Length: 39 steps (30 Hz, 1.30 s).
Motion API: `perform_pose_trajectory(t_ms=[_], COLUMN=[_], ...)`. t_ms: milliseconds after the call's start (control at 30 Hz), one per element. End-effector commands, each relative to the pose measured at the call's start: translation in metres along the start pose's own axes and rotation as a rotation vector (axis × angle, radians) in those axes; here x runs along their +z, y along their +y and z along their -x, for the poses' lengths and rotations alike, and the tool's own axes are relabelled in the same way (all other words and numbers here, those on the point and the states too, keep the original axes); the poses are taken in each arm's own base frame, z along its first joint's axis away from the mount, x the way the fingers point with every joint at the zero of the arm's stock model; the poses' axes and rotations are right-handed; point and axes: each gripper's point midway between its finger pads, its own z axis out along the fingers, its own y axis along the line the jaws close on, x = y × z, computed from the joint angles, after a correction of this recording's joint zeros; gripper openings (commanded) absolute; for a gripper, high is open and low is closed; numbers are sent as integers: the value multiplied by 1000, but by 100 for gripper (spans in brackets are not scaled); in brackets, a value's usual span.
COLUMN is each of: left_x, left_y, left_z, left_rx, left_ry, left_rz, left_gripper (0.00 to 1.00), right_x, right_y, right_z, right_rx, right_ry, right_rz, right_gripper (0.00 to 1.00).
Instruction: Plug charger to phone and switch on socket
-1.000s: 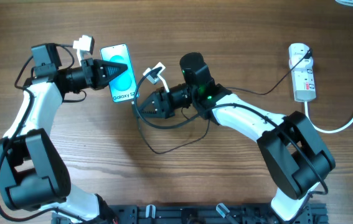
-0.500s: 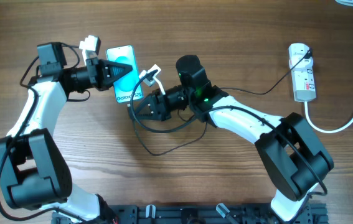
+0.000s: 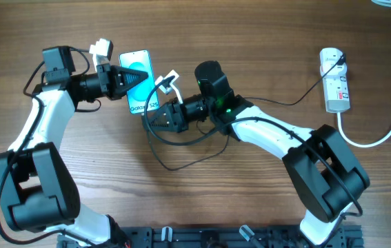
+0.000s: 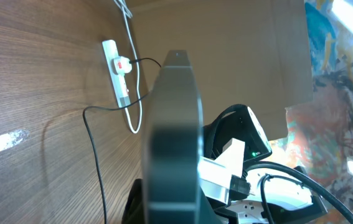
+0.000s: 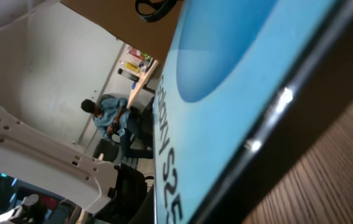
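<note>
The phone (image 3: 147, 94) is held tilted above the table, its light blue screen facing up; my left gripper (image 3: 134, 76) is shut on it from the left. In the left wrist view the phone (image 4: 175, 124) shows edge-on between the fingers (image 4: 173, 210). My right gripper (image 3: 154, 116) is shut on the charger, the thin black cable (image 3: 181, 146), right at the phone's lower edge. The plug tip is hidden. The phone's screen (image 5: 226, 81) fills much of the right wrist view. The white socket (image 3: 335, 81) lies at the far right, also seen in the left wrist view (image 4: 116, 70).
The black cable runs from the socket across the table (image 3: 288, 102) and loops under my right arm. A thick white cord (image 3: 388, 131) curves off the right side. The wooden table (image 3: 202, 207) lies all around.
My left gripper has carried the phone slightly right. My right gripper has stayed at the phone's lower edge. Little has moved in the last half second.
</note>
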Motion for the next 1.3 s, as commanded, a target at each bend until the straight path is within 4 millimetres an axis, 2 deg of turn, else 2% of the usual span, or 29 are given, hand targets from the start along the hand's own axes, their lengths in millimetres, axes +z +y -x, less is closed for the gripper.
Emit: perform_pose_trajectory(t_ms=[0, 167, 467, 767, 1267], left_x=[1, 1, 1, 1, 1], left_y=[-13, -13, -9, -9, -9], left_z=[-3, -3, -1, -1, -1], left_rx=[17, 18, 32, 32, 32], left_ry=[16, 16, 8, 8, 9], left_rz=[-45, -45, -20, -20, -20], left_gripper=[4, 4, 4, 4, 4], right_x=[-4, -7, -7, -14, -14], right_y=[2, 12, 12, 9, 12], right_z=[5, 3, -9, -3, -3], right_rx=[27, -1, 22, 3, -15], right_ry=[-12, 12, 61, 38, 43], right_rz=[0, 55, 77, 68, 83], right_gripper=[4, 4, 4, 4, 4])
